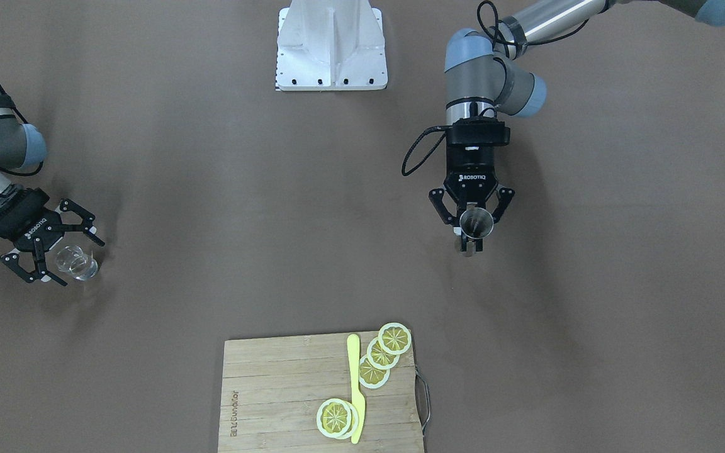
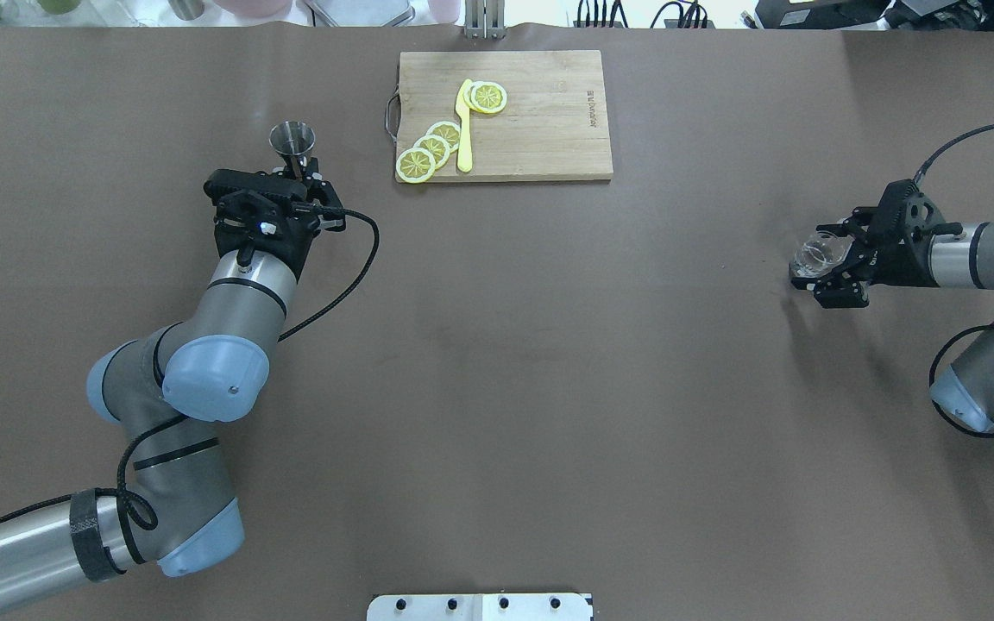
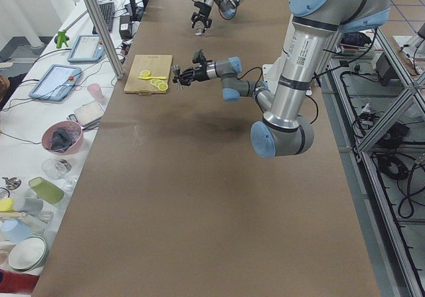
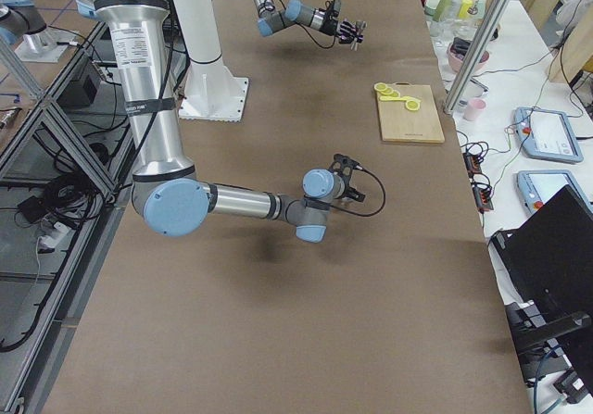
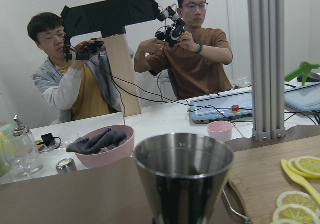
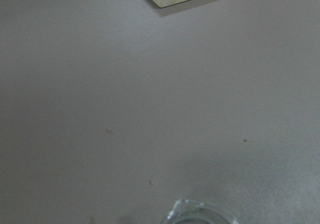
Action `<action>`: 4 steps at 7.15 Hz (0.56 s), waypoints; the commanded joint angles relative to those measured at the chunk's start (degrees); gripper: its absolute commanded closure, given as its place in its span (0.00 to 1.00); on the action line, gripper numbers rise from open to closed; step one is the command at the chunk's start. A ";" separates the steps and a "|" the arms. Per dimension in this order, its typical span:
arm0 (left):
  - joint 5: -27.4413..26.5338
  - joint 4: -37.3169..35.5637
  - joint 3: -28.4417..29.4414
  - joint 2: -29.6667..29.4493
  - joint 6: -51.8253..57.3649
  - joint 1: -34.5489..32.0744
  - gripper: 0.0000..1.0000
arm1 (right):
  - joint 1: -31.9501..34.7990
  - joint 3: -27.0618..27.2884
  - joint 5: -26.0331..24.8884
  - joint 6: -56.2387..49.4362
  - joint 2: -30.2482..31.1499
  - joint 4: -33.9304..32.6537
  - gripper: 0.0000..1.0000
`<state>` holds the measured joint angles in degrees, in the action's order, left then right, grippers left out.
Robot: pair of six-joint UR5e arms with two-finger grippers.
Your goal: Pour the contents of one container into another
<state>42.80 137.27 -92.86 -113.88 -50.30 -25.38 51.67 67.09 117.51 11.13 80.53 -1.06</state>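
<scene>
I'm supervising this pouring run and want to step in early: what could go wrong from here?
1. The glass tumbler in the right gripper and the jigger in the left gripper sit far apart across the table, so both arms must converge; a misjudged approach could knock them together.
2. The jigger's mouth looks narrow, so a pour may spill.
3. The steel jigger could slip when tilted.

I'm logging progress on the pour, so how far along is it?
Done: each arm has reached its vessel. In hand: the left gripper brackets the steel jigger, and the right gripper brackets the glass tumbler; only the jigger is clamped so far. Left: bringing them together, since they sit far apart, then tipping the jigger over the glass.
</scene>
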 commanded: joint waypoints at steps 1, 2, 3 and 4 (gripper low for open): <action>1.50 3.52 1.10 -0.90 6.74 -0.11 1.00 | 0.01 -0.64 0.00 -0.23 -0.46 0.00 0.04; 4.89 8.58 2.40 -2.47 6.71 0.07 1.00 | 0.09 -0.64 0.00 -0.23 -0.37 0.18 0.09; 8.06 10.54 4.59 -4.40 7.06 1.46 1.00 | 0.18 -0.73 0.00 -0.23 -0.20 1.13 0.14; 7.83 15.44 5.74 -5.03 7.49 2.17 1.00 | 0.27 -0.73 0.09 -0.23 0.24 1.84 0.20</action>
<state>49.42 147.79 -88.84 -117.63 -43.44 -24.21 51.84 66.41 117.53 10.90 80.37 -0.08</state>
